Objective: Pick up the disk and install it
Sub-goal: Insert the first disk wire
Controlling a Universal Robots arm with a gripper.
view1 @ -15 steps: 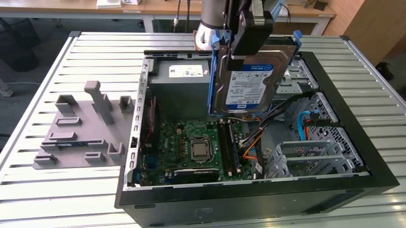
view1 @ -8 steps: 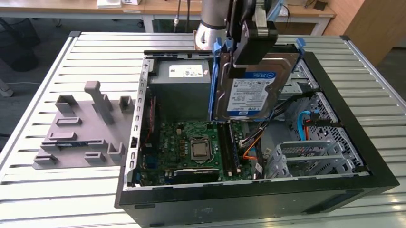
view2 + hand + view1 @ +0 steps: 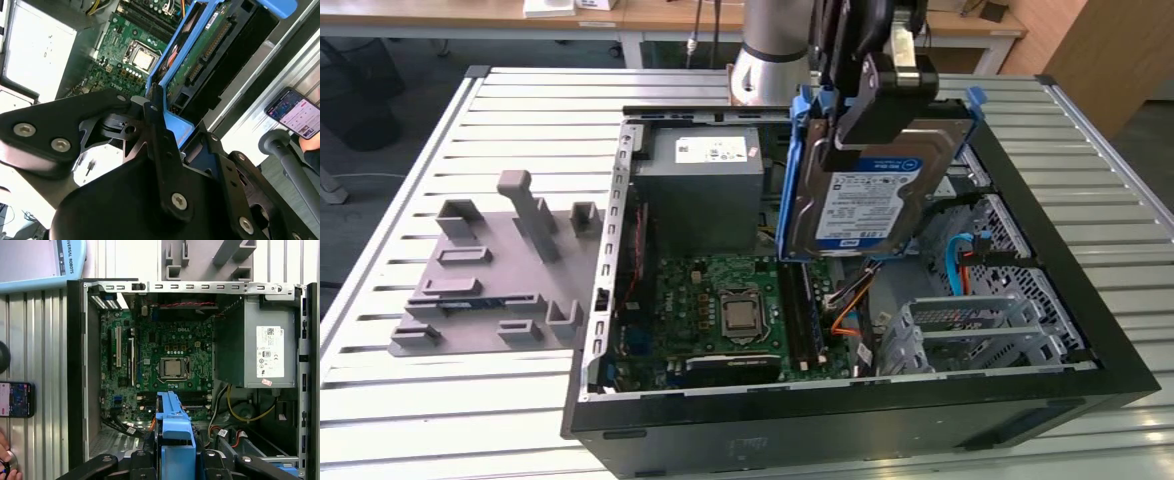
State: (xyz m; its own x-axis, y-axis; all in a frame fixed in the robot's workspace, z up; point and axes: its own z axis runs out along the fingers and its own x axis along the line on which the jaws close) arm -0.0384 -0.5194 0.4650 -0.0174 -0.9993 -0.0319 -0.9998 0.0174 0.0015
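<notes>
Disk (image 3: 874, 195) held in gripper (image 3: 878, 112), suspended edge-down above open computer case (image 3: 854, 405). Black metal fingers (image 3: 897, 100) clamped flat against label face and opposite side; jaws narrowed to disk thickness. Disk body: flat rectangular silver-grey metal, blue-and-white label facing the exterior view's camera, blue plastic bracket rails (image 3: 797, 170) along long edges.

Position: over centre-rear of case interior, above green motherboard (image 3: 720, 300), just beside grey sheet-metal power supply box (image 3: 698, 170) bearing white sticker. No contact with case visible.

In the second wrist view, disk (image 3: 210, 50) seen edge-on: green circuit underside, black connector strip, blue rail framing. In the first wrist view, blue rail end (image 3: 175, 435) protruding between black finger linkages, motherboard (image 3: 165, 365) with square silver processor socket beyond.

Silver perforated drive cage (image 3: 974, 330) at case front corner, towards the exterior view's right, orange and blue cables nearby. Grey moulded plastic fixture (image 3: 494, 270) with upright tabs on ribbed aluminium table (image 3: 427, 170), at the exterior view's left. Phone (image 3: 16, 399) with lit screen lying on table slats beside case.
</notes>
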